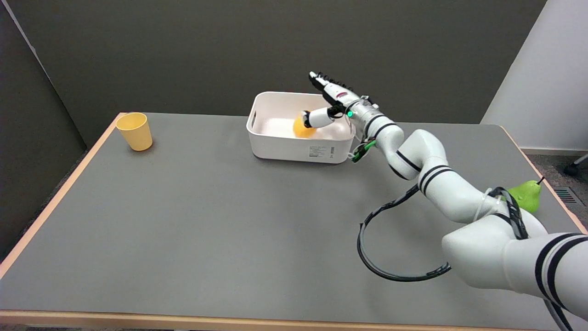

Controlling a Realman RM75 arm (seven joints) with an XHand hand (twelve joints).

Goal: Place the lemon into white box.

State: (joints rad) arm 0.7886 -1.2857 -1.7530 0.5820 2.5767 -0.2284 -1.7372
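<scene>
Lemon [303, 128] lies inside the white box [275, 147], just below the right hand [331, 99], whose fingers [318, 117] are spread and empty; the box's label [321, 152] is unreadable.

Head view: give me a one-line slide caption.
Right hand opens over the white box with the lemon inside.

Even, soft overhead light; sharp focus.
</scene>
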